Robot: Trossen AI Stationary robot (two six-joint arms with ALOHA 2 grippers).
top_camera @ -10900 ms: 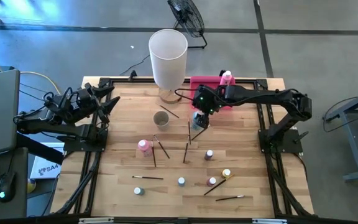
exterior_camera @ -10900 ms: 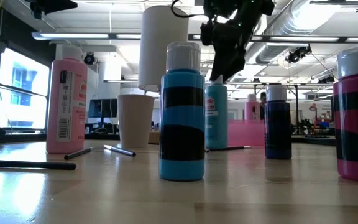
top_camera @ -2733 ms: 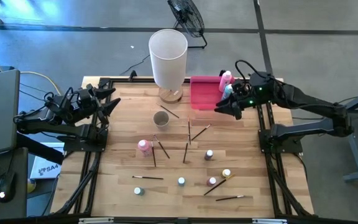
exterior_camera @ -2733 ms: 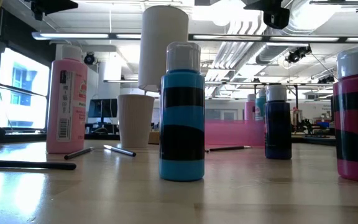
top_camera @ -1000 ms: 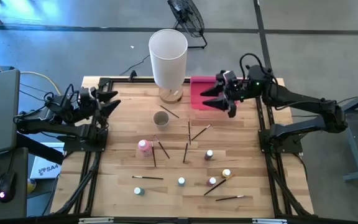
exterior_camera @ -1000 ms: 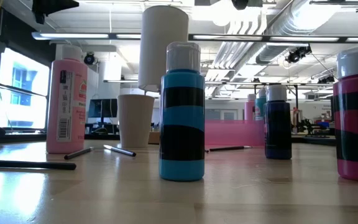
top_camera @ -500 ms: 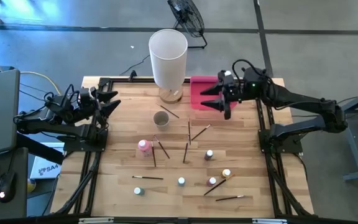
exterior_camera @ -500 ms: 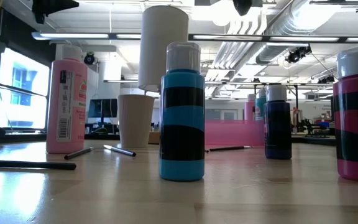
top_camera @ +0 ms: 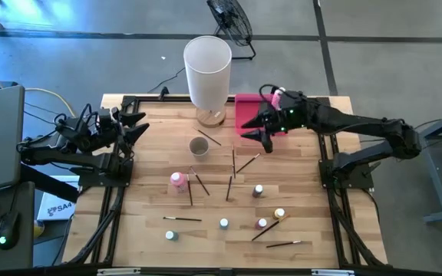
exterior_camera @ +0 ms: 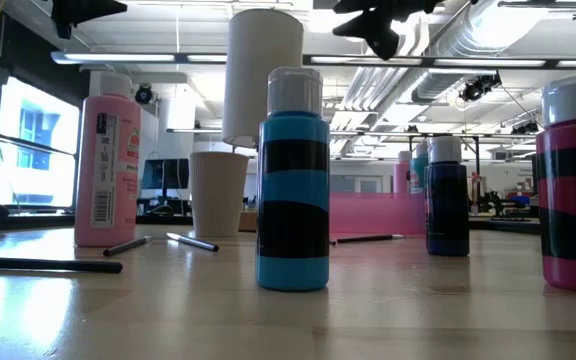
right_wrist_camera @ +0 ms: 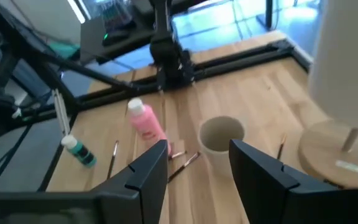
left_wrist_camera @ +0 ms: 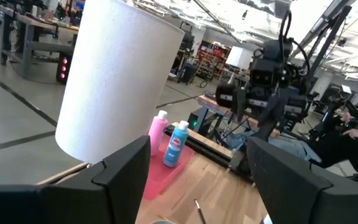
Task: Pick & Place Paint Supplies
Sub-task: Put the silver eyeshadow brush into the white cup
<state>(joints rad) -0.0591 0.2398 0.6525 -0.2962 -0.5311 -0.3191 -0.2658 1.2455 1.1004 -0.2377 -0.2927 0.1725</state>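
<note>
My right gripper (top_camera: 260,130) hangs open and empty above the near left corner of the pink tray (top_camera: 250,107), high over the table in the low view (exterior_camera: 378,25). A pink bottle (left_wrist_camera: 159,130) and a teal bottle (left_wrist_camera: 178,144) stand upright in that tray. On the wood a taller pink bottle (top_camera: 177,180) stands, several tiny bottles (top_camera: 258,189) stand near the front, and thin brushes (top_camera: 234,162) lie flat. Through the right gripper's fingers (right_wrist_camera: 197,147) I see the paper cup. My left gripper (top_camera: 138,123) waits open at the left edge.
A tall white cylinder (top_camera: 207,73) stands on a round wooden foot at the far edge, left of the tray. A paper cup (top_camera: 199,146) stands in front of it. Black rails (top_camera: 324,153) frame the table's sides. Bare wood lies at the near left.
My right gripper has risen above the tray's near left corner, and has tipped its fingers upward. It has moved up toward the top of the low view. The teal bottle has gone from the wood into the tray; nothing else on the table has moved.
</note>
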